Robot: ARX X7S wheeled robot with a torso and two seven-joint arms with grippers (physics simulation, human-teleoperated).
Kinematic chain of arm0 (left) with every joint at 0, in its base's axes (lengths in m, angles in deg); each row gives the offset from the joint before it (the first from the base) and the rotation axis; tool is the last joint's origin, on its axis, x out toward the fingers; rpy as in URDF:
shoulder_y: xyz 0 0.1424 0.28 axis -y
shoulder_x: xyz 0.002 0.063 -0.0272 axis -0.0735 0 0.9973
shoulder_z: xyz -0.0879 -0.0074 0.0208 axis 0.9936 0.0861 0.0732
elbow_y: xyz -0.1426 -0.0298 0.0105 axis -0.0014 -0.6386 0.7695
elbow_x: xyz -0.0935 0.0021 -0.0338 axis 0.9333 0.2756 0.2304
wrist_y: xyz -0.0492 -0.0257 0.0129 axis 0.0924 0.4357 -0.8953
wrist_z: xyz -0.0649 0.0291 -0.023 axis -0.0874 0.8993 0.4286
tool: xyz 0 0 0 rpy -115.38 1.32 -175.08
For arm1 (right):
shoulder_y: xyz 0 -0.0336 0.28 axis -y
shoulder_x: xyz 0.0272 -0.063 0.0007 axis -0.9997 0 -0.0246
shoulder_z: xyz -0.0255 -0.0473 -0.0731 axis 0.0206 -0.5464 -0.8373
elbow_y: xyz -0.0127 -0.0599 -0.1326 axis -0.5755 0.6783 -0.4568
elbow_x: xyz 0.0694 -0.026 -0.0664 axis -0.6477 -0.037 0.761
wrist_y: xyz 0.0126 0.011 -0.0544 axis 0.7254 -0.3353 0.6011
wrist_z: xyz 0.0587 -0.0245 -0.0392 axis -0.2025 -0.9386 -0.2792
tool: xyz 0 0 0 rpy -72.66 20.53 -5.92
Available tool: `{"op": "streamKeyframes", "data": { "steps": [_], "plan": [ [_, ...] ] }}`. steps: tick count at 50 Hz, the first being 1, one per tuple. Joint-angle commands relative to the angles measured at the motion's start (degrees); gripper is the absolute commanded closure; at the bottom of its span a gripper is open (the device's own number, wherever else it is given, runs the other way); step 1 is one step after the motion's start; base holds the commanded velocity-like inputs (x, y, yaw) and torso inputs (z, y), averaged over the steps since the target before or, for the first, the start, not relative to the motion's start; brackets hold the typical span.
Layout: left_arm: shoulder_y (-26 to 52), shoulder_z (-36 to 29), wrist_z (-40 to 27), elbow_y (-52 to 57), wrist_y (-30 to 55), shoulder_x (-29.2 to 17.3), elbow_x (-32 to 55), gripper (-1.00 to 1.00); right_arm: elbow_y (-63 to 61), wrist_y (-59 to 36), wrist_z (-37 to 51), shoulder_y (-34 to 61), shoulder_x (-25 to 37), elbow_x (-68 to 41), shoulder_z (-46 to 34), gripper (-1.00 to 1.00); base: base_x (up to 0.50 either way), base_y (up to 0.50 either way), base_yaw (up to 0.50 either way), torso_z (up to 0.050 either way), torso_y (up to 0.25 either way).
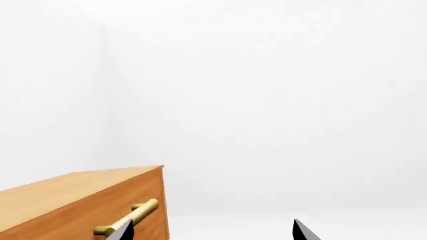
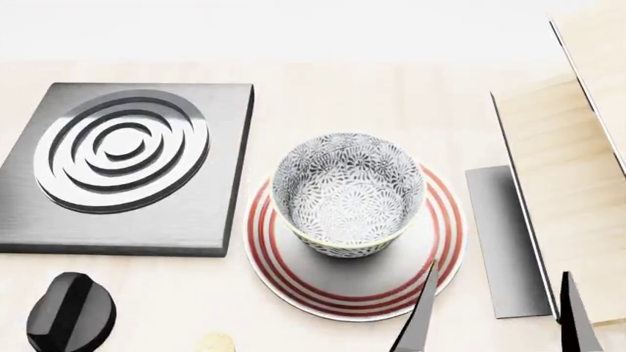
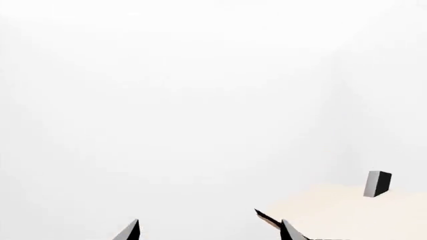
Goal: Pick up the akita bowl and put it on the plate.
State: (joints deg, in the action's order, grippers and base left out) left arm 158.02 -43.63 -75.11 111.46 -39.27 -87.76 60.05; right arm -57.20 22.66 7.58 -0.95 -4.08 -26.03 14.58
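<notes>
Akita bowl (image 2: 347, 192) sits upright on the plate (image 2: 354, 290), centre of table (image 2: 323, 95), right of square burner (image 2: 127, 165). Right gripper (image 2: 494, 315) near, fingers spread, empty. Left gripper (image 1: 213, 231) fingers apart, empty.

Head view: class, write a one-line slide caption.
Akita bowl sits on the red-ringed plate; right pincer open nearby.

The deep white ceramic bowl (image 2: 347, 192) is showing dense grey florals; the flat white plate (image 2: 293, 282) is showing red rings.
</notes>
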Motion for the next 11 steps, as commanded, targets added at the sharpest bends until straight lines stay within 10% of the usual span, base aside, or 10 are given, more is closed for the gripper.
{"op": "streamKeyframes", "data": {
  "steps": [1, 11],
  "plan": [
    [-5.31, -2.85, -9.93, 5.74, -9.63, -5.95, -15.23, -1.00, -8.57, -1.60, 2.52, -3.23, 2.79, 0.89, 3.58, -1.00, 0.00, 0.00, 0.00, 0.000, 0.000],
    [-7.79, -5.11, -17.50, 13.34, -7.92, -7.17, -28.68, -1.00, -15.25, -0.35, 4.17, -7.60, 4.77, 2.05, 6.27, -1.00, 0.00, 0.00, 0.00, 0.000, -0.001]
  ]
}}
